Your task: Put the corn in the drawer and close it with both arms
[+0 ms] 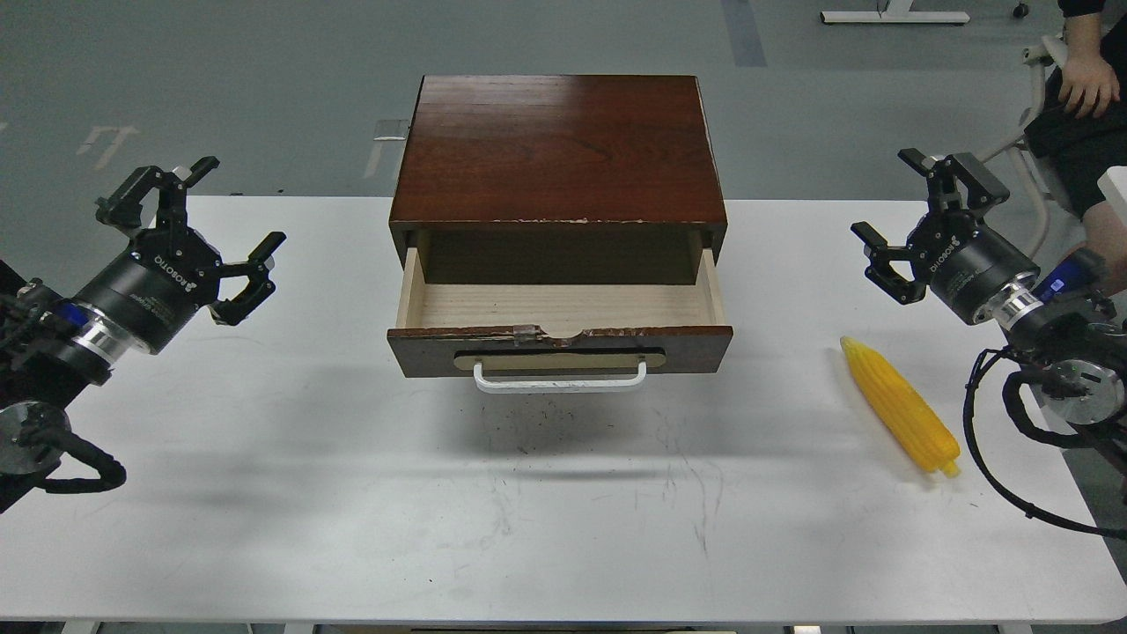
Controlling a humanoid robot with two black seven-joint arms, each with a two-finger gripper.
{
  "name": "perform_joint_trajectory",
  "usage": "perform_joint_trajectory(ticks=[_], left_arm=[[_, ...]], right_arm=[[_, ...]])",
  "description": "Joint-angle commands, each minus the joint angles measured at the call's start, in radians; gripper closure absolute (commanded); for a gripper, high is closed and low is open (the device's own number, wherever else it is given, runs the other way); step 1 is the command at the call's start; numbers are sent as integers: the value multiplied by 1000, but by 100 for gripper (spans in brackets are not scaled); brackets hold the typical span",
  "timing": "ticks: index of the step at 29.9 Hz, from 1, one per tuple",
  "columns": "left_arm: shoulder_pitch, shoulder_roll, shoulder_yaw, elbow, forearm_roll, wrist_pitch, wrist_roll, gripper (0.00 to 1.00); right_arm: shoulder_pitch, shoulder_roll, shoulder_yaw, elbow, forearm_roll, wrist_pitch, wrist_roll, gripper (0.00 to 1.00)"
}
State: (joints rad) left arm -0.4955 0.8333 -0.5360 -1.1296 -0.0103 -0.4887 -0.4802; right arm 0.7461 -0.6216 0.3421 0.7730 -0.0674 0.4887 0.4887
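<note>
The yellow corn (pixel 901 407) lies on the white table at the right, its tapered end pointing up-left. The dark-brown drawer (pixel 560 350) of the wooden cabinet (pixel 560 150) stands pulled out; its pale wood interior holds nothing, and its white bar handle (pixel 560 380) faces me. My left gripper (pixel 205 217) hovers open over the table's left side, well apart from the cabinet. Open too, my right gripper (pixel 889 195) hangs above and behind the corn without touching it.
The white table (pixel 352 493) spreads wide in front of the cabinet. A seated person (pixel 1087 97) is at the far right behind my right arm. Loose black cables (pixel 995 440) hang by my right wrist near the table's right edge.
</note>
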Motion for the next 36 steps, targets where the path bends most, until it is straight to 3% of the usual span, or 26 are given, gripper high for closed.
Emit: perform_joint_trajectory(ticks=[1, 12, 22, 25, 36], left_arm=[[0, -14, 1, 1, 3, 0, 2, 1], [0, -36, 2, 14, 3, 0, 5, 1], [-28, -33, -15, 169, 1, 0, 11, 1], [-31, -36, -15, 169, 1, 0, 8, 1], [-28, -52, -12, 133, 3, 0, 2, 1]], right_arm=[[-4, -3, 0, -1, 0, 0, 0, 0], [4, -47, -5, 12, -50, 0, 0, 0], [55, -159, -14, 72, -377, 0, 0, 0], [73, -176, -17, 86, -452, 0, 0, 0], [199, -274, -87, 210, -1078, 0, 0, 0]])
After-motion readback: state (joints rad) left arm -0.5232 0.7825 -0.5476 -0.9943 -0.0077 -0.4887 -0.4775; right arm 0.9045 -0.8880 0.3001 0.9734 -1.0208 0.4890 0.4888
